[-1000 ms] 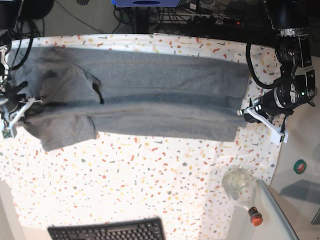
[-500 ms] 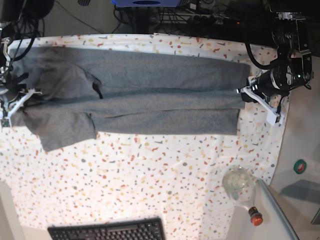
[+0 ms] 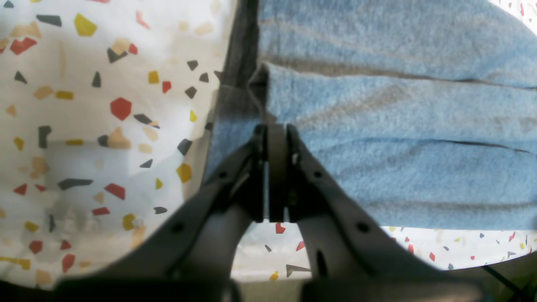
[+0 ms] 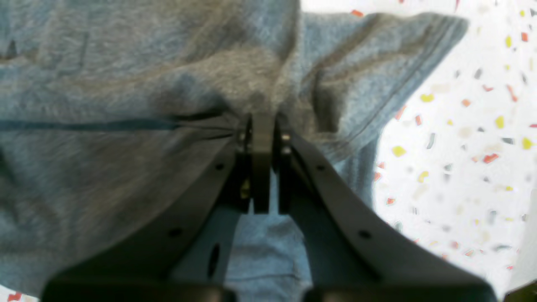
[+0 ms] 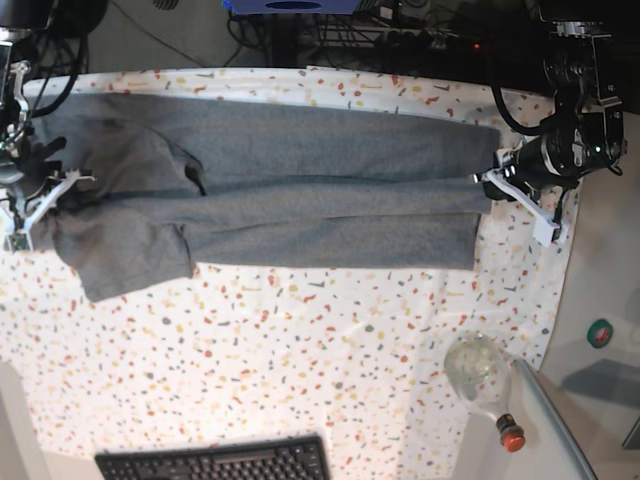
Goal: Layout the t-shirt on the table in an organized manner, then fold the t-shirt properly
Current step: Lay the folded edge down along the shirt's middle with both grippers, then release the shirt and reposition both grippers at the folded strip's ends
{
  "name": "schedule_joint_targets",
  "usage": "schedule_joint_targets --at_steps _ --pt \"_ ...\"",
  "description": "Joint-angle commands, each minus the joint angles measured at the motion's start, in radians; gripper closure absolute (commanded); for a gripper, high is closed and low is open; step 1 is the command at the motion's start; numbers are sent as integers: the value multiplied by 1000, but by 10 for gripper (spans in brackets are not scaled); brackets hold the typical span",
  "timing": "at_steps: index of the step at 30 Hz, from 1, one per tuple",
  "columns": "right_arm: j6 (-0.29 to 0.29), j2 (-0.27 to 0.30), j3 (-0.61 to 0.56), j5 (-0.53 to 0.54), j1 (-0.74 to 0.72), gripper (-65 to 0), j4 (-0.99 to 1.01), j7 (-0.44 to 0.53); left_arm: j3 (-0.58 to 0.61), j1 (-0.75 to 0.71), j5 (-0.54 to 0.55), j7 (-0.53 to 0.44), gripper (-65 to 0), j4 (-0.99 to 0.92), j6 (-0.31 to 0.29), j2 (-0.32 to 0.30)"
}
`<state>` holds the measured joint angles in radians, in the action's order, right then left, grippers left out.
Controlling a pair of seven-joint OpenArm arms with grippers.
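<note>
The left gripper (image 5: 484, 183) is pinched shut, its fingertips closed on a fold at one end of the t-shirt (image 5: 340, 145). Across from it, the right gripper (image 5: 56, 203) is closed just as tightly, gripping the cloth near the other end. Between the two runs a long, soft ridge of grey fabric, and from the left wrist you can see the folded edge bunching up right at the fingertips.

The shirt itself lies as a wide band across the worktop (image 5: 300, 360), nearer the robot's edge than the opposite one and reaching from close to the left edge over to the right. Some of it spreads out on the robot's side of the ridge, and a narrower strip shows on the other side. Towards the right corner of that strip, a rumpled flap slants out past the rest, with a dark crease above it. The cloth's end by the left gripper looks fairly straight.

Farther out, a clear glass vessel (image 5: 478, 368) with an orange-red end (image 5: 511, 437) lies near the worktop's left edge, well apart from the shirt. A black keyboard (image 5: 215, 463) sits at the edge opposite the robot. Beyond the left edge, on the pale side ledge (image 5: 607, 275), there's a small green round thing (image 5: 600, 333).
</note>
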<state>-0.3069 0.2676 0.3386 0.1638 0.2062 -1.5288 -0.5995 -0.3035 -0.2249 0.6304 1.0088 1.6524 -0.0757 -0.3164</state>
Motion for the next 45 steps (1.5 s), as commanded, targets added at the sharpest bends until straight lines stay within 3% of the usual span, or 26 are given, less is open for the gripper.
schedule_joint_targets --at_steps 1,11,32,34,35,37,39,41,43,45 --pt "2 12 7 3 -7 0 -16 14 -9 12 7 -15 0 21 1 -17" --pt "2 -37 57 3 17 0 -23 13 -9 28 7 -15 0 21 1 -28" --pt "2 -52 64 4 16 0 32 11 -4 20 7 -11 0 25 3 -57" --pt "2 -52 64 4 19 -113 30 11 -7 15 7 -11 0 25 3 -57" --pt "2 -52 64 6 20 -167 29 11 -7 12 7 -11 -26 25 3 -57" --pt "2 -54 72 7 29 -240 26 11 -7 11 7 -11 -169 24 3 -57" --pt "2 -60 89 7 45 -279 -14 11 -9 11 7 -11 -341 24 3 -57" --pt "2 -86 107 4 63 -296 -71 11 -10 12 7 -11 -469 25 3 -59" --pt "2 -95 133 4 71 -299 -131 11 -10 20 7 -11 -541 30 3 -66" --pt "2 -95 144 3 65 -299 -157 11 -10 23 12 -11 -550 36 3 -66"
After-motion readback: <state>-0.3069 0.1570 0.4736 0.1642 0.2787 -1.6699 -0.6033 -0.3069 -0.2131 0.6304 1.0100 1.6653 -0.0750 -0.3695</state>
